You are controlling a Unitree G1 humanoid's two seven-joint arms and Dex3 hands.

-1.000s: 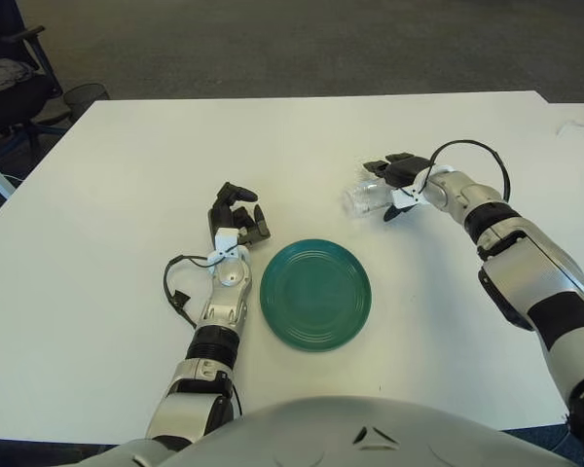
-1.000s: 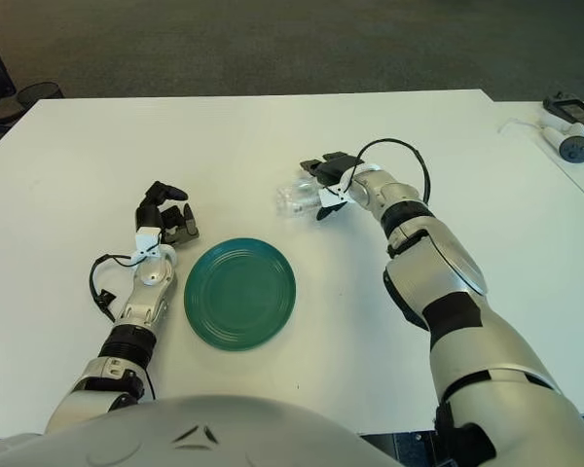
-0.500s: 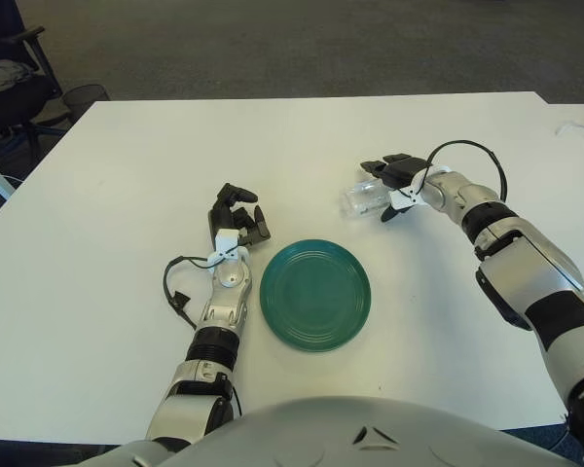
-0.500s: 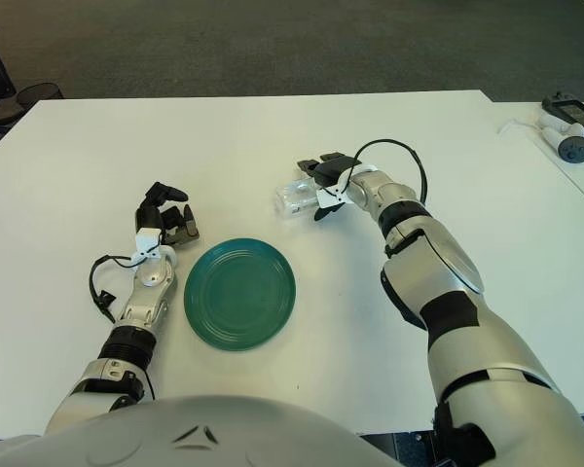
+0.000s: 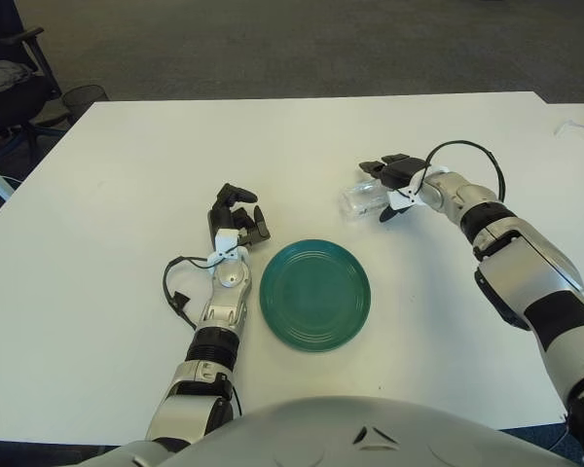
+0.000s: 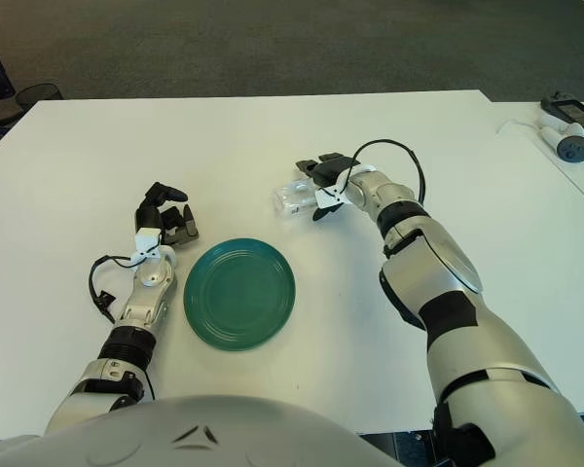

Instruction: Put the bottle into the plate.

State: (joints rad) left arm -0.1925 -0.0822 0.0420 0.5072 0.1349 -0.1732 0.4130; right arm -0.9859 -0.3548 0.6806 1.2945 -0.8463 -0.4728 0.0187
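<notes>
A clear plastic bottle (image 5: 362, 199) lies on its side on the white table (image 5: 127, 175), up and to the right of the green plate (image 5: 315, 294). My right hand (image 5: 393, 187) is at the bottle's right end, with fingers (image 5: 389, 163) over its top and the thumb below, open around it. The bottle is a short way from the plate's far rim. My left hand (image 5: 236, 219) rests on the table just left of the plate, fingers relaxed and half curled, holding nothing.
A black cable (image 5: 175, 288) loops beside my left wrist. A dark chair (image 5: 10, 88) stands off the table's far left corner. Small devices (image 6: 569, 136) lie on a second table at the far right.
My right hand and the bottle have shifted slightly to the left. The left hand and the plate have not moved.
</notes>
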